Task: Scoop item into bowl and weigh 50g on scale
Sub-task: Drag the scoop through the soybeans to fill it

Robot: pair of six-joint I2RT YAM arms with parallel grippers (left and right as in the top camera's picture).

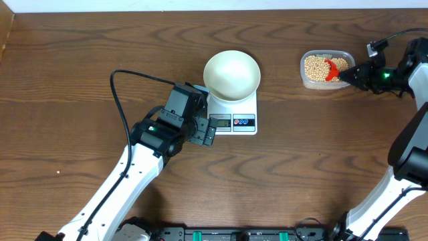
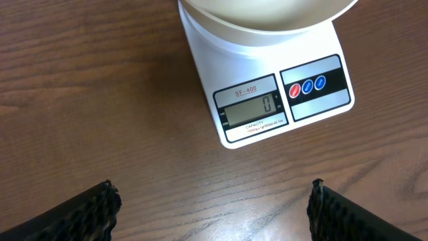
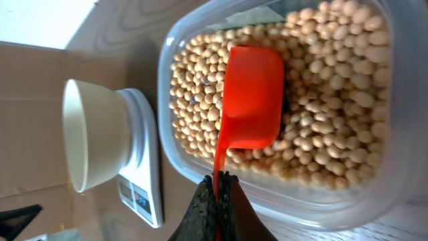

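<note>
Left tool [image 1: 204, 132] hovers over the worktop [image 1: 80, 53] at about seven o'clock of the bowl [image 1: 231, 75], its jaws spread wide and holding nothing. From its wrist view, the tool [image 2: 212, 194] looks down on the front of the scale [image 2: 267, 100], whose display reads zero. The bowl sits on the scale [image 1: 244, 109] and looks empty, so the weighing starts from a clean zero.

At roughly three o'clock of the bowl, well apart from it, stands a clear tub [image 1: 307, 82] filled with the beans [image 1: 314, 65]. Every bean in view is in that tub. A red scoop [image 1: 330, 69] lies on top of them, and the right tool [image 1: 351, 75], at three o'clock of the tub, is clamped tight on the scoop's thin handle. In its wrist view, the right tool [image 3: 217, 184] pinches the handle at its end. The scoop [image 3: 254, 94] rests on the beans [image 3: 321, 134] with none showing inside it.

The step in hand seems to be loading the scoop. To do it well, I would tip the front edge down and push it through the beans rather than skim over them. It should then come up level over the tub's rim [image 3: 167, 127] so nothing rolls off. A grip this far out on the handle can let the scoop twist, so slow wrist turns are wise. A modest load looks safer than a heaped one, since overshoot is hard to undo.
</note>
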